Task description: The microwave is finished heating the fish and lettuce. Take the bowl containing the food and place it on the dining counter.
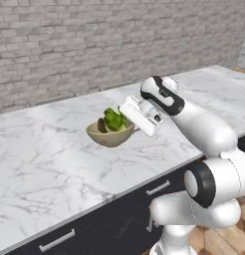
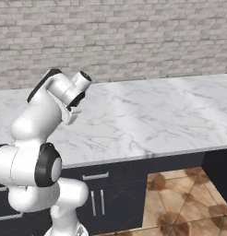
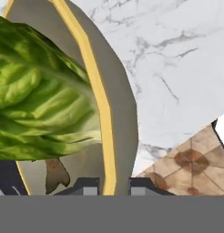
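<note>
Over the long white marble surface with grey veins (image 1: 55,149) hangs the small round tan bowl with the yellowish rim (image 1: 110,135), carried at the end of the white arm. It looks to sit a little above the slab, not resting on it, though from the left base view I cannot be sure of the gap. Bright green ruffled lettuce (image 1: 114,118) fills most of the bowl; the small dark brown piece of fish (image 1: 101,125) lies beside it, toward the bowl's left side.

Fingers (image 3: 113,186) narrow, pinched on the bowl's wall — in the hand view one dark tip sits inside the yellow rim, the other outside, with the rim running up between them. So the grip is at the edge on the arm's side, and the bulk of the bowl juts out away from the hand.

Handling, as a judgement: the bowl reads as stiff and light, likely smooth-walled, so a one-sided rim pinch could let it pivot or slip. Contents are loose — lettuce soft and springy, fish small enough to slide — so tilt matters more than weight. Rim is the only sensible hold; a level set-down on the bare marble suits it.
</note>
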